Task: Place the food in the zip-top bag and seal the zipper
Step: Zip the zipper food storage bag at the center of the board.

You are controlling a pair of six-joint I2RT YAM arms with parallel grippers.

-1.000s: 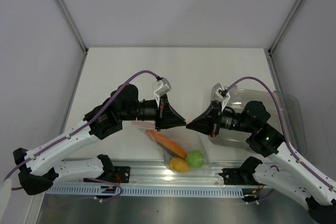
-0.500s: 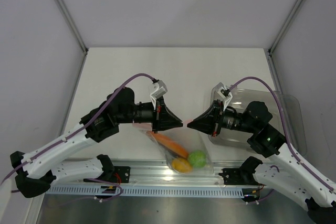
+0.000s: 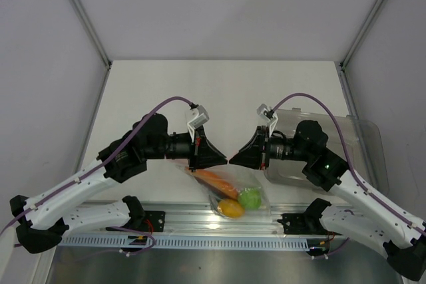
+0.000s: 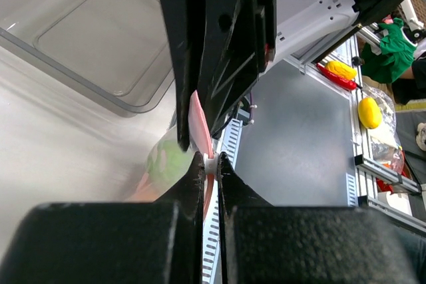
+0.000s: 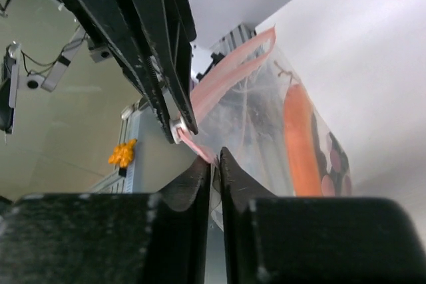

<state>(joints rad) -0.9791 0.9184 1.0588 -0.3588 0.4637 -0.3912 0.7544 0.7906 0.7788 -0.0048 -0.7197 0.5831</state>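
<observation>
Seen from overhead, the two arms angle inward from the lower corners and their black grippers meet tip to tip just below the middle of the frame. The left gripper [image 3: 222, 159] comes in from the left of the frame and the right gripper [image 3: 233, 160] from the right. Their tips are just beside each other at the mouth edge of the crinkly clear plastic zip-top bag [image 3: 245, 179]. The bag spreads from that meeting point toward the lower middle of the frame, and its far end overlaps the silver aluminium rail [image 3: 180, 216] along the bottom edge of the white table [image 3: 219, 91].

All the food in view is inside the bag. The orange, carrot-like long piece lies slanted near the mouth. The green round fruit [image 3: 249, 199] sits below it to the right, and the yellow-orange round fruit [image 3: 230, 209] is just beside the green one, lowest in the frame.

In the left wrist view the left gripper's jaws are pinched together on the thin pink-red zipper [image 4: 199, 119], which rises from between the fingertips at mid-frame. The green fruit is a blur behind it, and the right gripper's black fingers come down from the top just beside the strip. In the right wrist view the right gripper's jaws stand almost together, with only a thin slit between them. The pink strip runs down from the upper middle as two bands and reaches their tips — whether it is pinched there I cannot tell.

A rigid clear rectangular tray [image 3: 363, 144] stands at the right of the overhead frame behind the right arm, apart from the bag.
</observation>
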